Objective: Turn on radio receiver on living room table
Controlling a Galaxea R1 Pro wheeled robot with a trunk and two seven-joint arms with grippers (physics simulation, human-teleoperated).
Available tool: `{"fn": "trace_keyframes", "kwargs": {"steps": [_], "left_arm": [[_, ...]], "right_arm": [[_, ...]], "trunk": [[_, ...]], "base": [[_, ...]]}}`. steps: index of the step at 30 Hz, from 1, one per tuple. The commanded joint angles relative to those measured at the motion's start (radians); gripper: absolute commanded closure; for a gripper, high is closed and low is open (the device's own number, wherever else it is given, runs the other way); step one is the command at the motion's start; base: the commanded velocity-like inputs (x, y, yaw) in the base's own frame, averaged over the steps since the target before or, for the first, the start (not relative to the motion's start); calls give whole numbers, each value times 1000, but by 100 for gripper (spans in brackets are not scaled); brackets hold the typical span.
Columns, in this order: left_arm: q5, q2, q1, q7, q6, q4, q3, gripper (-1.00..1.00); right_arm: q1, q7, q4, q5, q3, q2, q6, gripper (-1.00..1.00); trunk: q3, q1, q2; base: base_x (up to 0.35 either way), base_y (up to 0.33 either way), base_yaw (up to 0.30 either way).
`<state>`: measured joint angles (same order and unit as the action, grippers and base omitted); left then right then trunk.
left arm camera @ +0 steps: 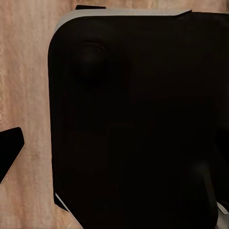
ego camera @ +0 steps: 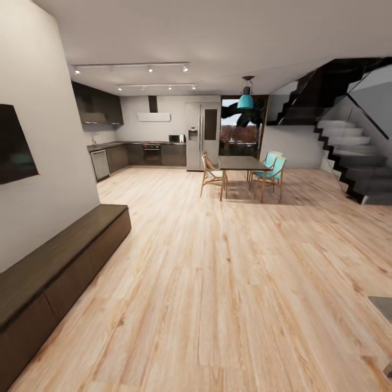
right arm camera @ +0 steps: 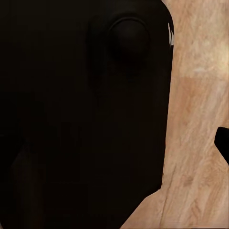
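Head view, open-plan interior.

- Floor [ego camera: 228,283]: light wood planks, running from the lower frame up to the kitchen at centre.
- Low dark wood bench [ego camera: 60,267]: lower left, set against a white wall; its top carries nothing visible.
- Dark wall panel [ego camera: 13,144]: left edge, mounted on the same wall above the bench.
- Kitchen [ego camera: 136,152]: upper left of centre; dark cabinets, an oven, a white extractor hood, a steel fridge [ego camera: 202,136] to its right, track lights on the ceiling above.
- Dining table [ego camera: 240,163]: centre frame, dark top, with a wooden chair [ego camera: 211,175] on its left and two turquoise chairs [ego camera: 272,169] on its right. A turquoise pendant lamp [ego camera: 245,99] hangs above it.
- Staircase [ego camera: 348,152]: upper right, black frame with pale steps.
- Grey corner of some object [ego camera: 382,305]: right edge, lower frame; what it is cannot be told.

Radio receiver: its location cannot be told from these views.

Left wrist view: a large black rounded body [left arm camera: 138,124] over plank floor. Right wrist view: a like black mass [right arm camera: 86,114] over plank floor. Whether either end effector is apart or together cannot be told.
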<state>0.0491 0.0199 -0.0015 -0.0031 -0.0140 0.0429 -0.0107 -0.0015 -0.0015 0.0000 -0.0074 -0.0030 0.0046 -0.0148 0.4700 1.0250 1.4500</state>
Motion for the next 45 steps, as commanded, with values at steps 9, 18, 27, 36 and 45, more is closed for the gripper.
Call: {"fn": "trace_keyframes", "kwargs": {"steps": [9, 18, 27, 36, 45], "left_arm": [[0, 0, 0, 0, 0, 0, 0, -100], [0, 0, 0, 0, 0, 0, 0, -100], [0, 0, 0, 0, 0, 0, 0, -100], [0, 0, 0, 0, 0, 0, 0, -100], [0, 0, 0, 0, 0, 0, 0, -100]], "right_arm": [[0, 0, 0, 0, 0, 0, 0, -100], [0, 0, 0, 0, 0, 0, 0, -100], [0, 0, 0, 0, 0, 0, 0, -100], [0, 0, 0, 0, 0, 0, -1, -100], [0, 0, 0, 0, 0, 0, 0, -100]], "trunk": [[0, 0, 0], [0, 0, 0], [0, 0, 0], [0, 0, 0], [0, 0, 0]], "base": [[0, 0, -286], [0, 0, -286], [0, 0, -286], [0, 0, -286], [0, 0, -286]]}}
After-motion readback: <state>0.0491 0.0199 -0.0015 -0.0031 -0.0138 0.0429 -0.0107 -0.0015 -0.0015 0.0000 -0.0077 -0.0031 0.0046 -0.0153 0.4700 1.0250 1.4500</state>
